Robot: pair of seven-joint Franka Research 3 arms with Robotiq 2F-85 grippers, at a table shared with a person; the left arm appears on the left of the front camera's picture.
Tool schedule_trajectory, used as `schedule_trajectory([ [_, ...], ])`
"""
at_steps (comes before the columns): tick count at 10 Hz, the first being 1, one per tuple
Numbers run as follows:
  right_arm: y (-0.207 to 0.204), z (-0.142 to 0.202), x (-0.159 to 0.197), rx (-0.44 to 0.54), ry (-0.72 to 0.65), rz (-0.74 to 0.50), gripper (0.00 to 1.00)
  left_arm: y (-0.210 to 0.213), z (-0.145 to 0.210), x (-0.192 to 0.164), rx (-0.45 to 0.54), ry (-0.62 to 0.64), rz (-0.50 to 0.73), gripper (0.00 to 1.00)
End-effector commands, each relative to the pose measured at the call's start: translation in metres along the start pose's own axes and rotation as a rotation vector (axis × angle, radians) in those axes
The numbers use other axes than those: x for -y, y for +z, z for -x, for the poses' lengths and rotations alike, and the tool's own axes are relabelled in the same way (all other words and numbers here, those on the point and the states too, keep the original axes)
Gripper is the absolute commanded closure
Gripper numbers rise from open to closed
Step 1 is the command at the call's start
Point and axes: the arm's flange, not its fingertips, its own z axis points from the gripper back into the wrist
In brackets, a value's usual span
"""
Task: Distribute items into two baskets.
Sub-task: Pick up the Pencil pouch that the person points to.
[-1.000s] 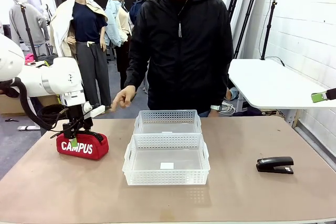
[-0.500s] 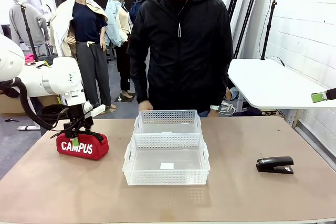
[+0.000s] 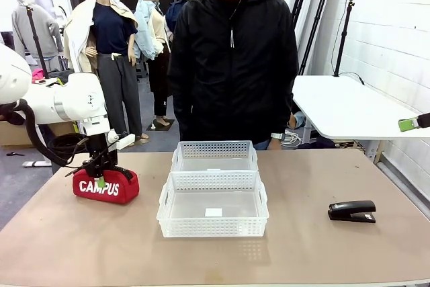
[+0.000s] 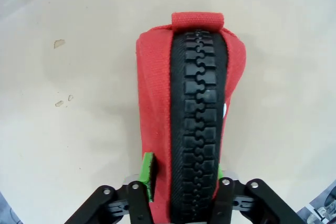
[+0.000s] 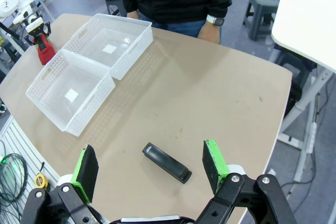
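Left gripper (image 3: 101, 175) straddles red pouch (image 3: 106, 188) across zip, left side of table (image 3: 322, 250). Pads seem pressed into fabric, ready for lift. Right gripper (image 5: 149, 165) wide, empty, high over stapler (image 5: 166, 162). Near basket (image 3: 213, 225), far basket (image 3: 215, 147) mid-table, empty, within reach.

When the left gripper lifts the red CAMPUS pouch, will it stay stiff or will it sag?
The red pouch is probably soft: its fabric narrows where the green pads press it. The ends may sag a little when lifted. Rolling seems unlikely, since it rests flat on the table, and the woven cloth looks easy to hold.
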Motion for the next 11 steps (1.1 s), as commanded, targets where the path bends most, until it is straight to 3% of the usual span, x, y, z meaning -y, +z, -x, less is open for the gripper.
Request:
schedule_trajectory([
  [1, -0.003, 0.000, 0.001, 0.021, 0.004, -0.015, 0.00, 0.004, 0.002, 0.002, 0.005, -0.016, 0.002, 1.00],
  [6, -0.003, 0.000, 0.001, 0.021, 0.004, -0.015, 0.00, 0.009, 0.004, 0.003, 0.022, 0.000, 0.017, 1.00],
  [9, -0.003, 0.000, 0.001, 0.021, 0.004, -0.015, 0.00, 0.048, 0.001, 0.014, 0.042, 0.031, -0.030, 1.00],
  [11, -0.003, 0.000, 0.001, 0.021, 0.004, -0.015, 0.00, 0.084, -0.005, 0.033, 0.000, 0.101, -0.100, 1.00],
])
